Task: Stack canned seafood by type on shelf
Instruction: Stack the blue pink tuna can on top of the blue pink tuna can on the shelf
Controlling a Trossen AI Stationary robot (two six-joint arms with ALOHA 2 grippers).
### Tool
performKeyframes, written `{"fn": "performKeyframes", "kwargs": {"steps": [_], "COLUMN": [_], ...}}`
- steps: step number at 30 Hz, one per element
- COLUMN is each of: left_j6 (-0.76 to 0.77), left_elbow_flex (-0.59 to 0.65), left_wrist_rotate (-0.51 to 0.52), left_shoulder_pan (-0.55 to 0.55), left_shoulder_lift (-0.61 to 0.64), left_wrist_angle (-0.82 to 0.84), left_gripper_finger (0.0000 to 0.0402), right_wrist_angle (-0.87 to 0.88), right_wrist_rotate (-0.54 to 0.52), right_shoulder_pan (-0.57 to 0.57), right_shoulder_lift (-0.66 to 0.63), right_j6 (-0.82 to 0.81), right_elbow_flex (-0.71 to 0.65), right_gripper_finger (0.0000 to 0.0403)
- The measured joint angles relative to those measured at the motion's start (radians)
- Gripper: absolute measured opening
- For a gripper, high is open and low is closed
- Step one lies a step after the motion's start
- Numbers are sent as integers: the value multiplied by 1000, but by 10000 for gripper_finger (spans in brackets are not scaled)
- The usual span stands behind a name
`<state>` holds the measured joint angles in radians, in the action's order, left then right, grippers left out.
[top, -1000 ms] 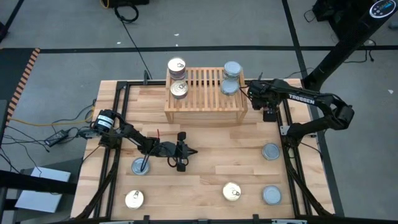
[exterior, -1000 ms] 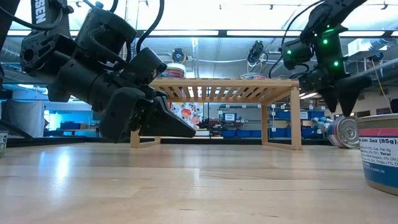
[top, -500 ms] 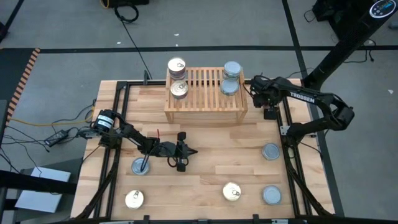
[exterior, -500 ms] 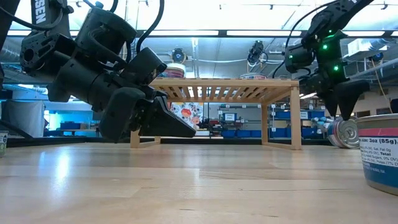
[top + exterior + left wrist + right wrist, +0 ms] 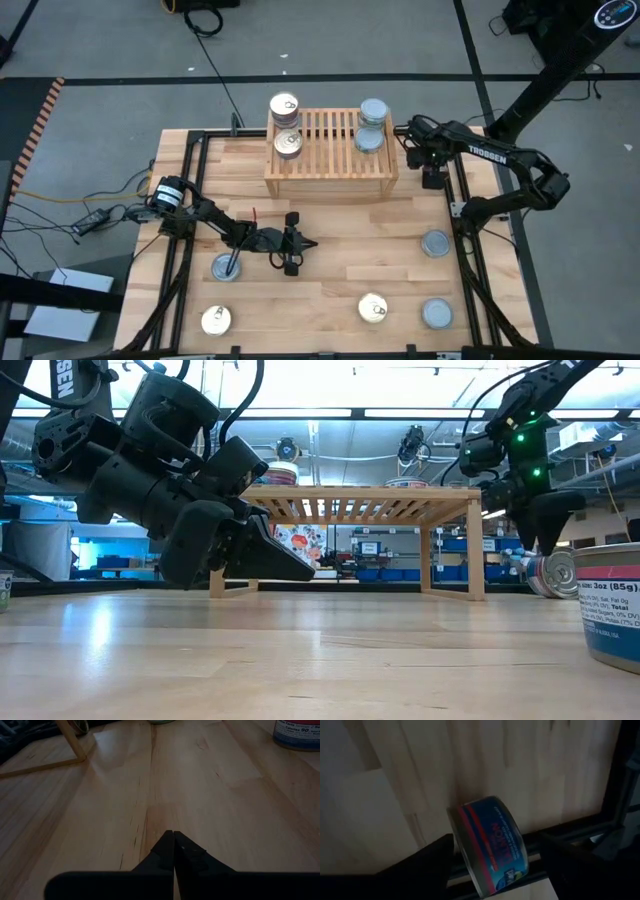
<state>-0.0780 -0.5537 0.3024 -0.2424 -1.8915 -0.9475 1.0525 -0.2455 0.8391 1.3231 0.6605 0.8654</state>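
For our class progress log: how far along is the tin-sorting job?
Done: gold tins stacked on the shelf at its left, silver tins on its right. In hand: the open right pincer straddles a tin on its side by the table edge; left pincer waits shut. Left: five loose tins.

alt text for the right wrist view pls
The right gripper, its two dark fingers spread open, sits on either side of a blue-labelled tin tipped on its edge on the pale wooden tabletop. A black frame rail runs along the table's edge beside the tin.
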Motion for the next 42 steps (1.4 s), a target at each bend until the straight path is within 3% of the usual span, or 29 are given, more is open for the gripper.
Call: {"fn": "performKeyframes", "kwargs": {"steps": [14,23,28,42], "left_j6": [-5,-8,-8,-19], "left_elbow_flex": [0,0,0,0], "left_wrist_rotate": [0,0,0,0], "left_shoulder_pan": [0,0,0,0], "left_shoulder_lift": [0,0,0,0], "left_wrist_angle": [0,-1,0,-4], "left_gripper_finger": [5,5,5,5], "right_wrist_angle": [-3,7,50,334], "right_wrist_rotate": [-26,-25,-23,-26], "right_shoulder_pan": [18,22,8,-111], "right_shoulder_lift": [0,0,1,0], "right_j6": [-6,-14,-36,-304], "right_elbow_flex": [-102,-112,-77,168], "right_gripper_finger": [283,227,195,195]}}
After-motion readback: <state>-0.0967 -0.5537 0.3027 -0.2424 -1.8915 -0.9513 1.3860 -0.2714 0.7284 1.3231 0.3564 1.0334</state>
